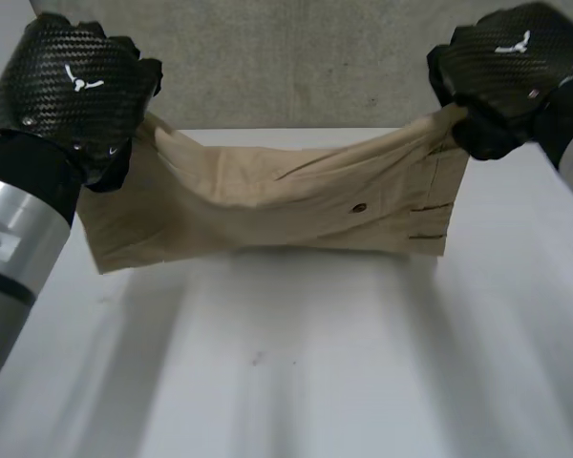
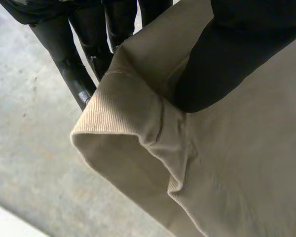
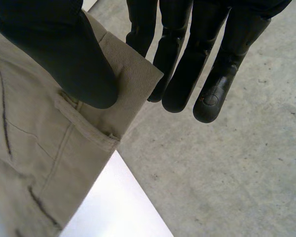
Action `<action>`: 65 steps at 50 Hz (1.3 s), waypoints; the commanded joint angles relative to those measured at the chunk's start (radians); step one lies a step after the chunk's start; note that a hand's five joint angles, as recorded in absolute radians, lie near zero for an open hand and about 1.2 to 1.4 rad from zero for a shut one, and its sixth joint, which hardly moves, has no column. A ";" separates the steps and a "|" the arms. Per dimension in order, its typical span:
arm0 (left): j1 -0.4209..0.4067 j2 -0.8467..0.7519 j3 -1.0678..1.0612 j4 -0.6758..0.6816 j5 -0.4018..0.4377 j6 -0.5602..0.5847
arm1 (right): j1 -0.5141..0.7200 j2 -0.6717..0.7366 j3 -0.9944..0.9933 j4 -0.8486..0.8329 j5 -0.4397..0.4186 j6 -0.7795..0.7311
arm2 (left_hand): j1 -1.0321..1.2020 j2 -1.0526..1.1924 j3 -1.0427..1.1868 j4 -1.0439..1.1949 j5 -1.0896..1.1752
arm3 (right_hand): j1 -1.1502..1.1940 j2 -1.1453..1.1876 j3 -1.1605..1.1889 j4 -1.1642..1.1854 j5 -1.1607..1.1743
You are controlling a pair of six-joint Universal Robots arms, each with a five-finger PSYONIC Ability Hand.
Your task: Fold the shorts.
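Observation:
Beige shorts (image 1: 296,205) hang stretched between my two hands above the far part of the white table (image 1: 296,363), sagging in the middle. My left hand (image 1: 72,91) pinches the left end by its hem. In the left wrist view the thumb (image 2: 222,59) presses the folded hem (image 2: 123,123) against the fingers (image 2: 74,74) behind it. My right hand (image 1: 506,72) holds the right top corner at the waistband. In the right wrist view the thumb (image 3: 64,54) presses the waistband (image 3: 128,74) against the fingers (image 3: 182,74), beside a belt loop and pocket seams.
A grey concrete floor (image 1: 296,67) lies beyond the table's far edge, under both hands. The shorts' lower edge hangs just above or on the table near its far edge; I cannot tell which.

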 commanded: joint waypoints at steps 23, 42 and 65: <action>0.000 -0.802 0.321 0.291 0.037 0.216 | -0.015 0.560 -0.058 -0.097 0.126 -0.041 | 0.260 0.201 0.204 0.198 0.236 | 0.422 0.223 0.217 0.206 0.232; 0.003 -1.193 0.779 0.313 0.144 0.230 | -0.012 0.738 -0.165 -0.137 0.209 -0.116 | 0.260 0.201 0.204 0.198 0.236 | 0.422 0.223 0.217 0.206 0.232; 0.009 -1.118 0.769 0.389 0.033 0.155 | -0.023 0.551 -0.122 -0.346 0.306 0.018 | -0.962 -1.021 -1.018 -1.024 -0.985 | -0.799 -0.999 -1.005 -1.016 -0.990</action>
